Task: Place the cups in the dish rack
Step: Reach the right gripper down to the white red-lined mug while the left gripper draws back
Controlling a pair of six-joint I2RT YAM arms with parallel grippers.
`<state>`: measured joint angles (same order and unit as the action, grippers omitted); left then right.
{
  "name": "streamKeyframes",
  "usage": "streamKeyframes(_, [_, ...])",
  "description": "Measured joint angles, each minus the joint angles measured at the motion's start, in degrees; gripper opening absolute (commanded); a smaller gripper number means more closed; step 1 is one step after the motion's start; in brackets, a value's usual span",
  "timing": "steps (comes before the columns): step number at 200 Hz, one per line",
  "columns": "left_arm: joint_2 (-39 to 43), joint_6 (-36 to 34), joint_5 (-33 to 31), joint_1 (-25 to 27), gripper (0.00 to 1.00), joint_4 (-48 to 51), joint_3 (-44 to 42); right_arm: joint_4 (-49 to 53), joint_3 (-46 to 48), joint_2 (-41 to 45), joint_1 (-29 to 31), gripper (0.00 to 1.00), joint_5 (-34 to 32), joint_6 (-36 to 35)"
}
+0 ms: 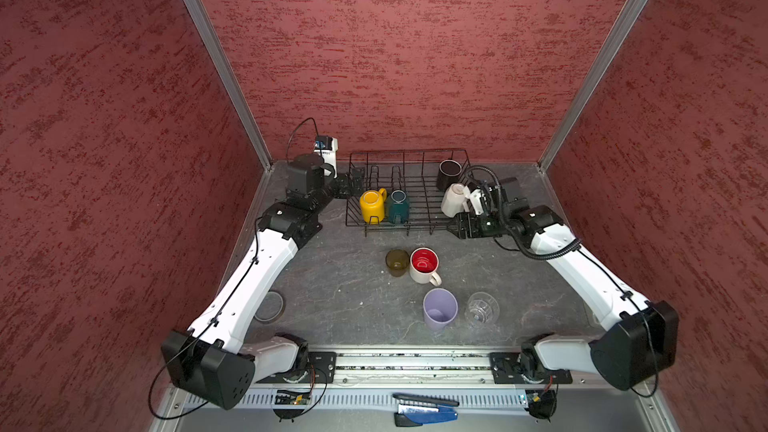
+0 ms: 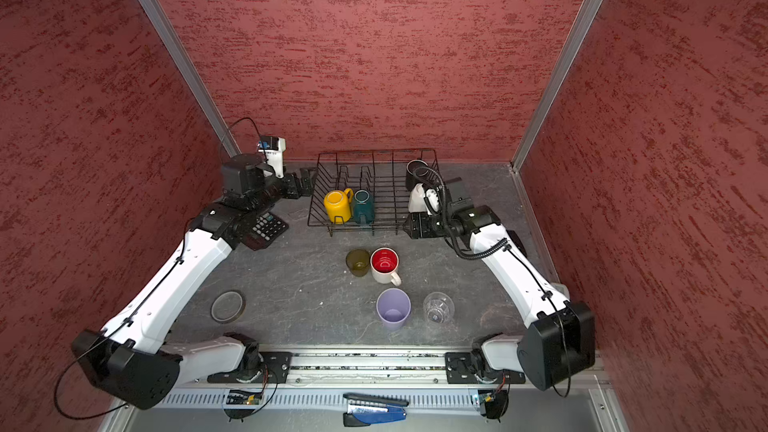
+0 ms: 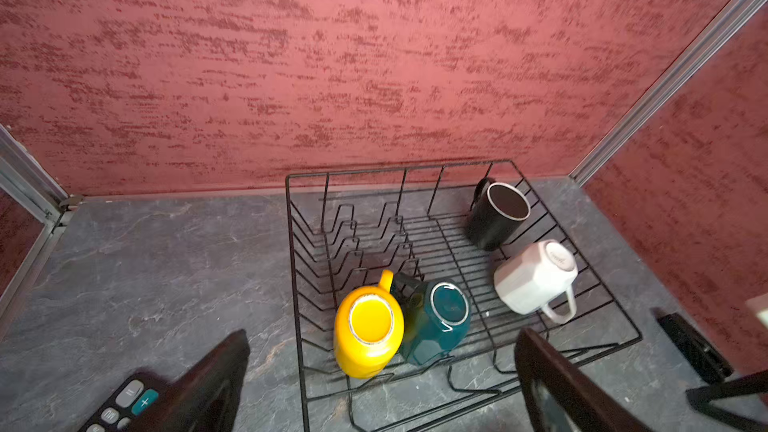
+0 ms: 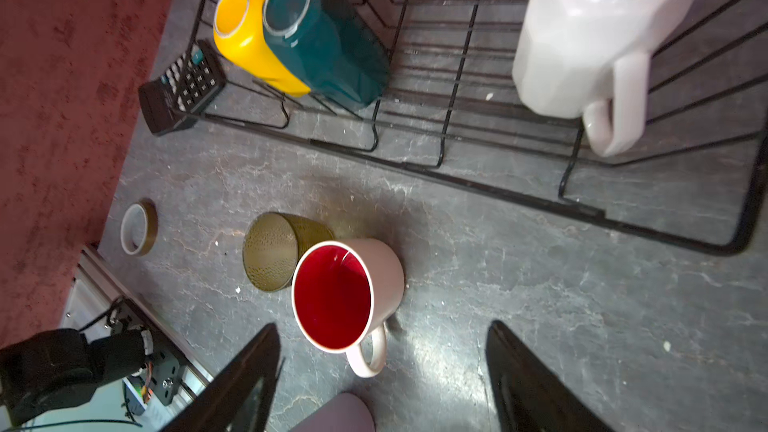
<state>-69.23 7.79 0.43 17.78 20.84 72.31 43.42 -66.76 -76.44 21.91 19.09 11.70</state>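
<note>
The black wire dish rack (image 1: 415,224) (image 3: 293,268) (image 4: 457,178) stands at the back. Inside it a yellow mug (image 1: 372,205) (image 3: 368,326) and a teal mug (image 1: 398,206) (image 3: 436,326) lean upside down at the front left. A black mug (image 1: 449,174) and an overturned white mug (image 1: 454,200) (image 4: 582,35) sit at its right. On the table stand an olive tumbler (image 1: 397,262) (image 4: 270,251), a red-lined white mug (image 1: 424,265) (image 4: 336,297), a lavender tumbler (image 1: 439,309) and a clear glass (image 1: 482,308). My left gripper (image 1: 352,184) (image 3: 383,333) hangs open beside the rack's left side. My right gripper (image 1: 454,226) (image 4: 381,325) is open and empty at the rack's front right corner.
A black calculator (image 2: 266,229) (image 4: 183,85) lies left of the rack, under my left arm. A tape roll (image 1: 269,306) (image 4: 139,227) lies at the front left. A blue and black tool (image 1: 424,409) rests on the front ledge. Red walls close in three sides.
</note>
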Motion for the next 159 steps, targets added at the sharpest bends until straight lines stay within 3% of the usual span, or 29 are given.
streamKeyframes(58, [11.0,4.1,0.7,0.1,1.00,-2.8,-11.9,0.5,7.4,-0.5,7.1,0.65,-4.4,2.5])
streamKeyframes(110, [18.0,6.0,-0.3,0.1,1.00,-2.2,-16.2,-2.4,7.4,-7.6,10.6,0.61,-6.4,3.8])
streamKeyframes(159, [22.8,7.0,-1.1,-0.2,1.00,-1.2,-18.4,-4.2,6.4,-14.4,12.7,0.45,-8.7,4.2])
